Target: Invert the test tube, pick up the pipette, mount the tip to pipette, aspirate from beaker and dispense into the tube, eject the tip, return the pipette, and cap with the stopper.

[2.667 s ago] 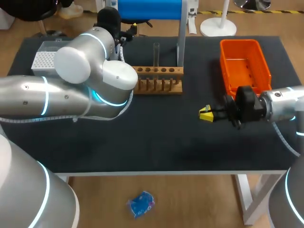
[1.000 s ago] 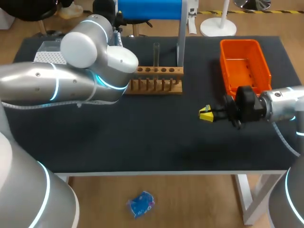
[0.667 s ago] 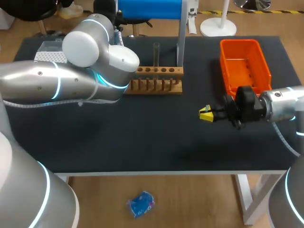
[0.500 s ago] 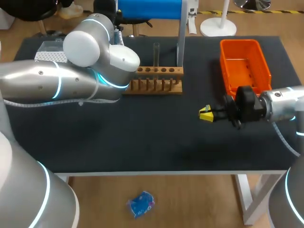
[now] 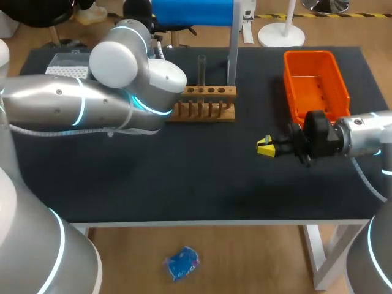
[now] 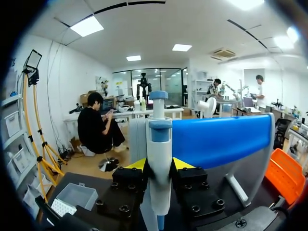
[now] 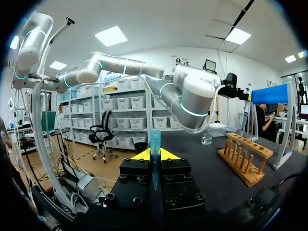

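Note:
The white pipette (image 6: 159,144) with a blue top stands upright between the fingers of my left gripper (image 6: 159,167), which is shut on its body at the blue-topped stand (image 5: 193,11) at the table's back. In the head view that gripper is hidden behind my left arm (image 5: 122,92). My right gripper (image 5: 266,147) hovers over the table's right middle, shut on a blue pipette tip (image 7: 155,144) that points down between its yellow tips. A clear test tube (image 5: 201,70) stands upright in the wooden rack (image 5: 205,104). A small beaker (image 7: 206,138) stands beyond the rack.
An orange bin (image 5: 315,82) sits at the back right. The tip box (image 5: 61,64) lies at the back left, partly behind my left arm. The stand's grey post (image 5: 233,49) rises just behind the rack.
My left arm has shifted a little to the right, and its fingers have closed in on the pipette. The right arm and its tip have not moved.

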`<control>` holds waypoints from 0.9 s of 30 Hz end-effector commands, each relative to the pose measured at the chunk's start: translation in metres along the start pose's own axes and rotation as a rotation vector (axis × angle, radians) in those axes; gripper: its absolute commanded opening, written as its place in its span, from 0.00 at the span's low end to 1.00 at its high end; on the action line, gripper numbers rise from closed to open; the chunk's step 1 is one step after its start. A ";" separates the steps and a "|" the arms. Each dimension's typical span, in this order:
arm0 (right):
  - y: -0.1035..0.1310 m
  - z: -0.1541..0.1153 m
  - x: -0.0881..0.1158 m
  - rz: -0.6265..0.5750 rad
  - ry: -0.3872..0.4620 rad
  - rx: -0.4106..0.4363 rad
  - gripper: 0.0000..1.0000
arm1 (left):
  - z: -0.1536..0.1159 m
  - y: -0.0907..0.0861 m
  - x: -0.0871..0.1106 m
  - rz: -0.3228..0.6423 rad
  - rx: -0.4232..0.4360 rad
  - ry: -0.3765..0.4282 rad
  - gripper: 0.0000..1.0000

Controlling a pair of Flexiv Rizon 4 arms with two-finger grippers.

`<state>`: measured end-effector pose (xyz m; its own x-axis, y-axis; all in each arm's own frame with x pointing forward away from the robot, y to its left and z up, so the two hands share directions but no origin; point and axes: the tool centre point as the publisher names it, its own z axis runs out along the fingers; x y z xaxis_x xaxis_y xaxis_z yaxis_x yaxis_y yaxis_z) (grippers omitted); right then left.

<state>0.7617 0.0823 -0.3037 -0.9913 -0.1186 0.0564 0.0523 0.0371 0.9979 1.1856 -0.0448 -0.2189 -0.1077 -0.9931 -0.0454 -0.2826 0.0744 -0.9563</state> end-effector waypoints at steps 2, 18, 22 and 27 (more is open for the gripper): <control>0.000 -0.001 0.001 0.000 0.000 0.002 0.00 | -0.005 -0.001 0.005 -0.011 -0.002 -0.015 0.00; 0.000 -0.001 0.001 0.000 0.000 0.002 0.00 | -0.018 -0.021 0.004 -0.004 0.025 -0.027 0.00; 0.000 -0.001 0.001 0.000 0.000 0.002 0.00 | -0.022 -0.030 0.005 0.001 0.040 -0.023 0.00; 0.000 -0.001 0.001 0.000 0.000 0.002 0.00 | -0.026 -0.036 0.006 0.006 0.051 -0.022 0.00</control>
<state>0.7616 0.0823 -0.3037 -0.9913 -0.1186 0.0564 0.0523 0.0371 0.9979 1.1727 -0.0527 -0.1819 -0.0829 -0.9949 -0.0580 -0.2258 0.0754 -0.9712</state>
